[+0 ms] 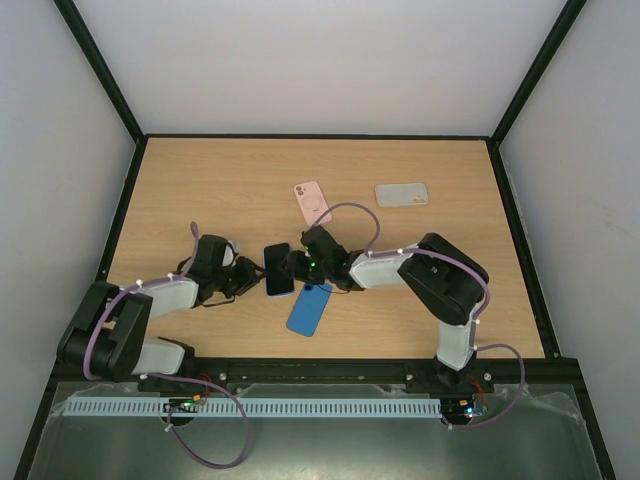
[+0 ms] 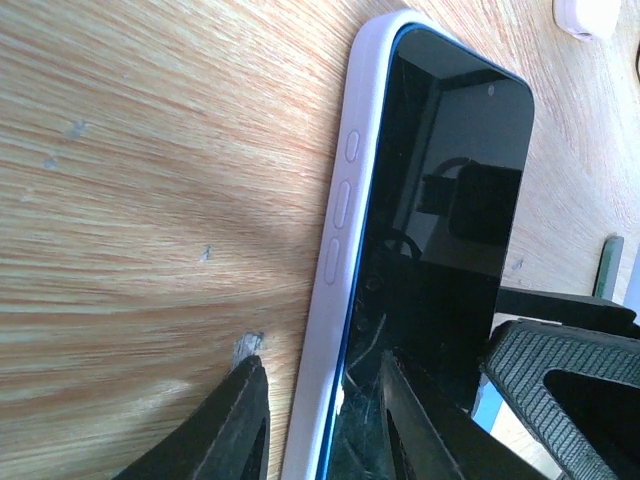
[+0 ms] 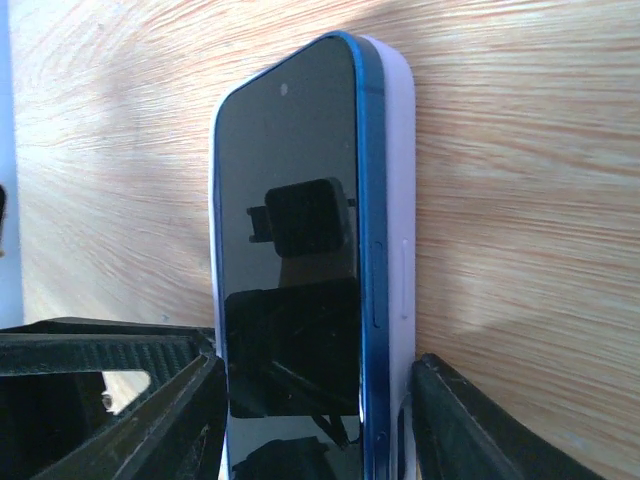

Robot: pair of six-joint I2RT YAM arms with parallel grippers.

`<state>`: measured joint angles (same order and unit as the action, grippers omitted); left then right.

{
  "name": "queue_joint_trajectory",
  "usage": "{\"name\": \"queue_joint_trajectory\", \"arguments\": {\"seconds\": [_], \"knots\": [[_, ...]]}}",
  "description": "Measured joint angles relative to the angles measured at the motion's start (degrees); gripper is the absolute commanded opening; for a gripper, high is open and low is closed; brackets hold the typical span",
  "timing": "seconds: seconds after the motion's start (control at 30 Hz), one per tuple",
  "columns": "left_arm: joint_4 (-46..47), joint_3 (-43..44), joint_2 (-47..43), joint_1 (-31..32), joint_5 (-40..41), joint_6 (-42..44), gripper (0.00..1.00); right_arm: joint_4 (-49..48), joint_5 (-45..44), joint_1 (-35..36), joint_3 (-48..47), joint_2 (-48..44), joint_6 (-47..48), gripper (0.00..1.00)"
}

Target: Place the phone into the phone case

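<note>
two grippers meet at one phone (image 1: 278,269) on the wooden table (image 1: 200,190). the left gripper (image 2: 318,365) stands part-open over the long button side of the pale lilac phone case (image 2: 340,220). one finger (image 2: 240,425) is just outside the case wall and the other lies over the dark screen (image 2: 450,200); i cannot tell whether they pinch. the phone lies screen up in the case, between both sets of fingers. the right gripper (image 3: 318,360) straddles the phone's full width, its fingers close against either side, pressing or not i cannot tell. by its right finger (image 3: 470,430) the blue frame shows above the case wall. a blue phone-shaped slab (image 1: 310,308) lies just beside the right fingers, a pink case (image 1: 311,203) near them, a clear case (image 1: 401,194) well apart.
</note>
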<state>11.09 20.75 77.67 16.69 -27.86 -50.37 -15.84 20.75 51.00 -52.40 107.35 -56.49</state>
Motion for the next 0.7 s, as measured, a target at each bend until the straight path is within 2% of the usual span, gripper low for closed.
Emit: {"name": "queue_joint_trajectory", "arguments": {"seconds": [0.43,0.7], "knots": [[1.8,-1.7,-1.2,0.0,-0.6,-0.9,0.33,-11.2,7.7,-1.1,3.3,1.1,-9.3,0.55],[1.5,-3.5,-3.8,0.0,-0.6,-2.8,0.38,-16.9,10.0,-1.1,5.4,0.5,-13.3,0.57]]}}
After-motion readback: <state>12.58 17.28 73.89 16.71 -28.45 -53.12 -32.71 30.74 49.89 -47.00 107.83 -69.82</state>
